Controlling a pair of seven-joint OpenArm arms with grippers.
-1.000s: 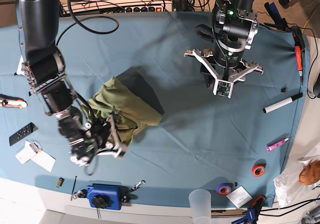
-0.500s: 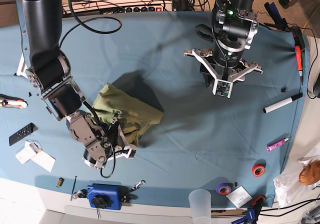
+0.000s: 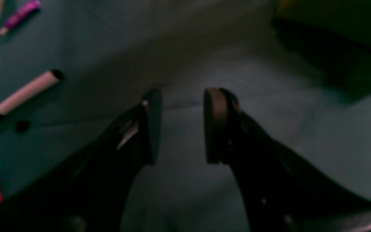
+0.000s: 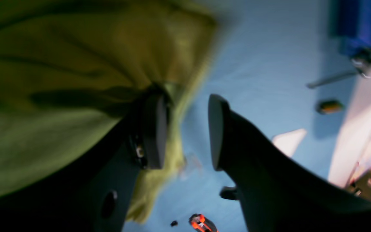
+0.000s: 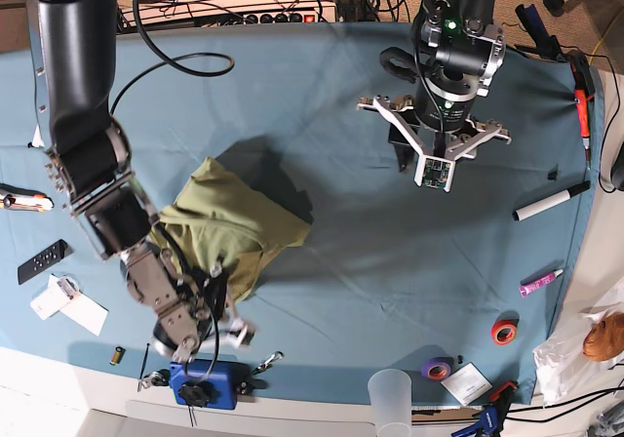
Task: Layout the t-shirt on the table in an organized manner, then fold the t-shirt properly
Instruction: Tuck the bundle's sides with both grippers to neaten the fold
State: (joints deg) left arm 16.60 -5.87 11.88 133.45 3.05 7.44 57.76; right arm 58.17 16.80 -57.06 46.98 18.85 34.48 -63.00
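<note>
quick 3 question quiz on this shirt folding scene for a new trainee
1. True or false: the t-shirt lies spread flat on the table.
2. Which end effector is beside the shirt: A) left B) right?
3. What white thing with black ends lies near the table's edge, by the left arm?

Key:
1. False, it is bunched in a heap.
2. B. Its jaws stand apart with cloth at one pad; the left one hangs open over bare table.
3. The marker.

Base sharp; wrist cams dim, prob. motion-blurred.
</note>
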